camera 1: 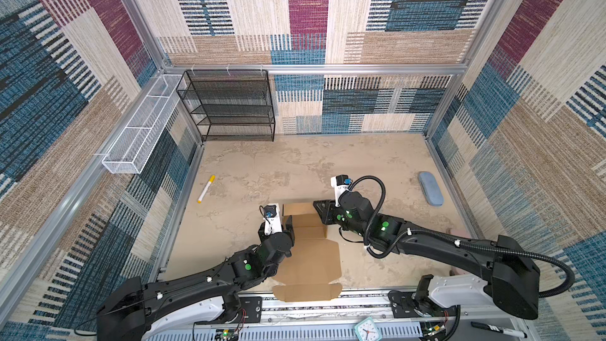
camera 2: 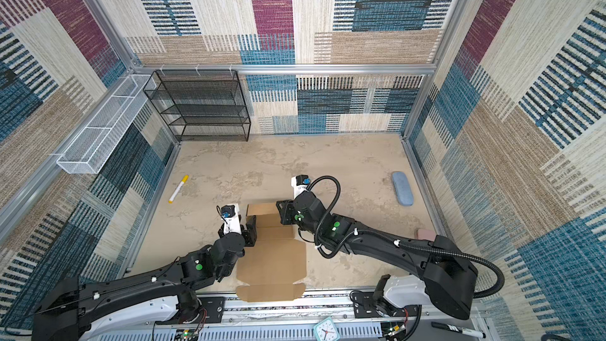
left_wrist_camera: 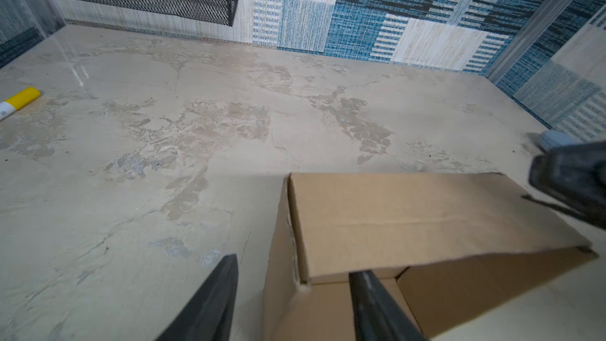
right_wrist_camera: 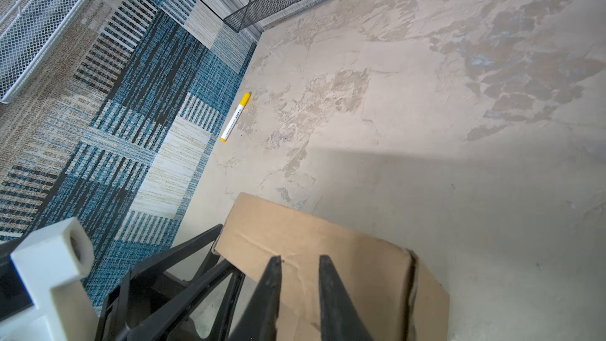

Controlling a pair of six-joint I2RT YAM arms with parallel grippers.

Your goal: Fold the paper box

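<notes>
The plain brown corrugated cardboard paper box [camera 1: 308, 257] lies half-folded at the near edge of the mottled beige worktop [camera 1: 262, 165]. The left gripper [left_wrist_camera: 293, 265] stands released astride its left wall; the right gripper [right_wrist_camera: 300, 257], narrowly parted, grasps nothing at the folded-over far flap.

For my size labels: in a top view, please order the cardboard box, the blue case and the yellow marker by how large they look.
Largest to smallest:
1. cardboard box
2. blue case
3. yellow marker
</notes>
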